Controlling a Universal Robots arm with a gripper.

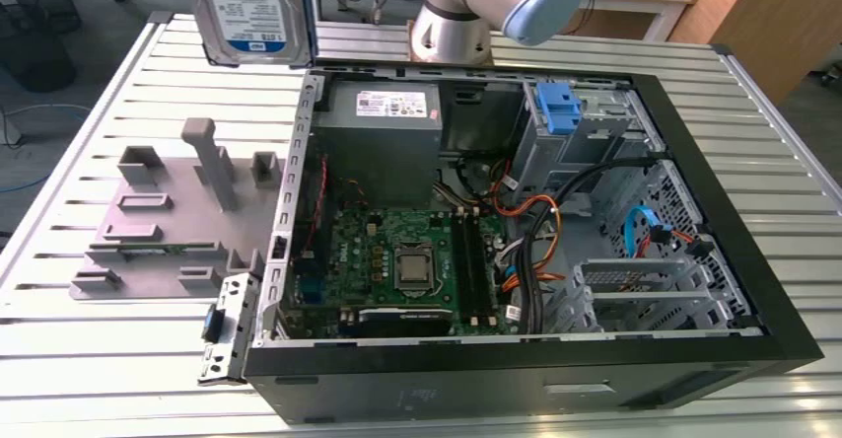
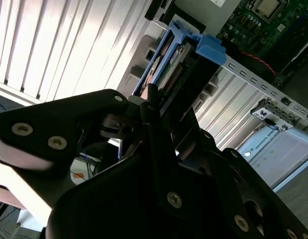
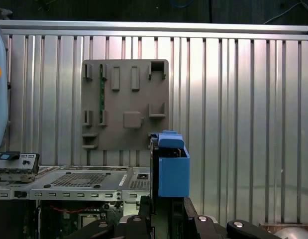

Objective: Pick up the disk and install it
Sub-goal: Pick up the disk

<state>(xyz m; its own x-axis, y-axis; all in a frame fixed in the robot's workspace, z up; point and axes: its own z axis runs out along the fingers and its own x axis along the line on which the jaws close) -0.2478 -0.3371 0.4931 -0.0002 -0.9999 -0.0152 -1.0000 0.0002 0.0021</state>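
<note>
While my gripper (image 2: 152, 98) gripped the disk (image 1: 250, 9) aloft near the open computer case (image 1: 721, 191), I judged any tilt in that hold could jam its rails on insertion.

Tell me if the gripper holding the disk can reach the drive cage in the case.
Probably yes. The case lies open and the drive cage is uncovered; the cables run beside it, not over it. The gripper holds the disk raised over the table, outside the case.
</note>
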